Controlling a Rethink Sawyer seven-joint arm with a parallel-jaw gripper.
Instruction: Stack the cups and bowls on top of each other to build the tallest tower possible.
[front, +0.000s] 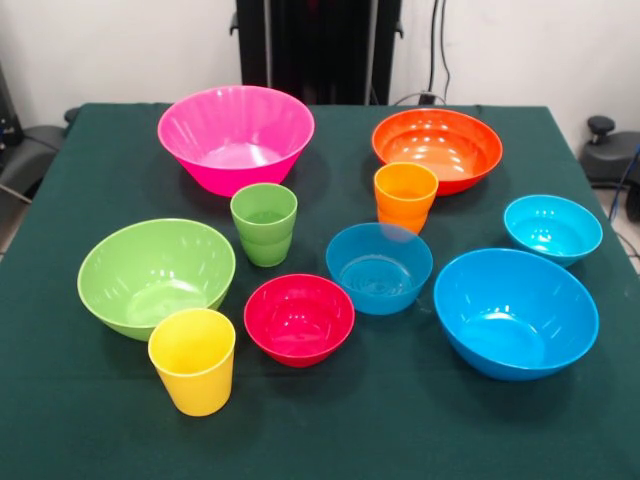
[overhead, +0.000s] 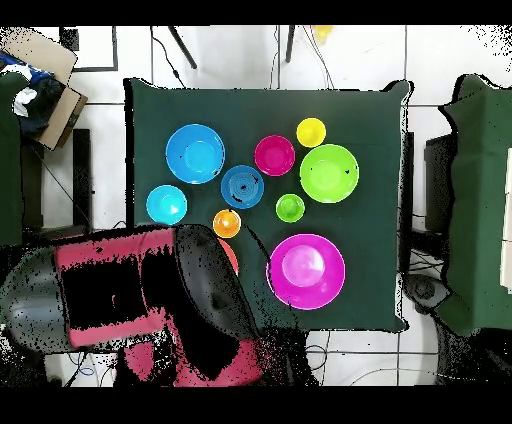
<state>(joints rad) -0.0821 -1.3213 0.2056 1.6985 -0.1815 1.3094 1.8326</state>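
On the table (front: 60, 420) we list ten loose pieces, none stacked: pink bowl (front: 236, 137) upper left, orange bowl (front: 437, 148) upper right, yellow cup (front: 193, 360) lower left. We see no pincer, so cannot tell its state. Risk: glossy tapered cups may topple on stacking.

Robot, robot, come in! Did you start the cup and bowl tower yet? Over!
No gripper in view, so can't tell if it's open or closed. Nothing stacked: cups and bowls all separate, upright on the table. Arm covers the orange bowl from overhead.
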